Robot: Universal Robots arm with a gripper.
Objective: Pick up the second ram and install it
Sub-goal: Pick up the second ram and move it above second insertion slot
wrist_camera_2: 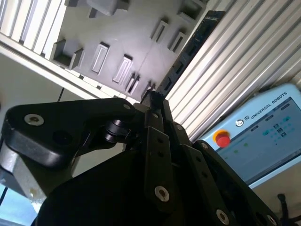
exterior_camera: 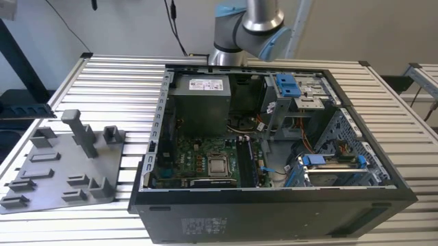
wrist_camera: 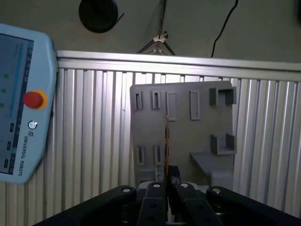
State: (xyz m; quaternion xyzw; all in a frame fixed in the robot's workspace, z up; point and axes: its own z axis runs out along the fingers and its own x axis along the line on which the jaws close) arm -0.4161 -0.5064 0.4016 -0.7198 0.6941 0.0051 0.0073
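Fingers (wrist_camera_2: 157, 136) pinch second ram (wrist_camera_2: 190, 47) by one end, above grey tray (wrist_camera_2: 117, 37).

Robotics lab: aluminium bench (exterior_camera: 116, 82), teach pendant (wrist_camera: 19, 103).

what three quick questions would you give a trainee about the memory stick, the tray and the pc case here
1. True or false: the gripper is shut on the memory stick.
2. Multiple choice: in the first wrist view, what lies behind the memory stick? A) the grey tray B) a cardboard box C) a keyboard
3. Fill in: the grey tray sits on the table to the exterior view's ____ of the open computer case.

Key: 1 true; 2 A; 3 left
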